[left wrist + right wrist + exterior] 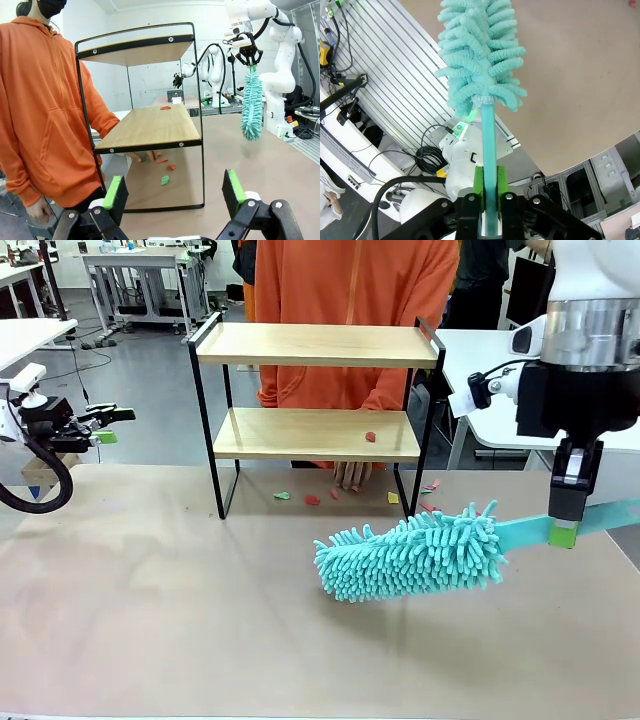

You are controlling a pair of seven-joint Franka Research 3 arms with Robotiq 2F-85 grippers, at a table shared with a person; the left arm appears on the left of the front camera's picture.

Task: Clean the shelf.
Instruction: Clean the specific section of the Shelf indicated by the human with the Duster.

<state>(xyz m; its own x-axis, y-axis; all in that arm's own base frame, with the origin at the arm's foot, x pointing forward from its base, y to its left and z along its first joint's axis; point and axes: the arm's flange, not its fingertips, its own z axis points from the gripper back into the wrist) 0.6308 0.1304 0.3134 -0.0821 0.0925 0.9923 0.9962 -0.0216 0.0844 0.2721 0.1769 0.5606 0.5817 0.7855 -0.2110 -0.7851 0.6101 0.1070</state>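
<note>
The shelf (315,345) stands at the back middle of the table, and a red scrap (370,437) lies on its lower board. A fluffy teal duster (410,552) hovers low over the table in front of the shelf's right side. Its flat teal handle (520,532) runs right into my right gripper (565,530), which is shut on it. The right wrist view shows the handle (487,145) clamped between the green pads of that gripper (489,182), below the duster head (480,55). My left gripper (112,427) hangs open off the table's left edge. In its own view this gripper (174,192) faces the shelf (145,125) end-on.
A person in an orange hoodie (355,300) stands behind the shelf with a hand (352,475) on the table beneath it. Small coloured scraps (312,500) lie on the table (150,620) under and beside the shelf. A white table (500,430) stands at the right.
</note>
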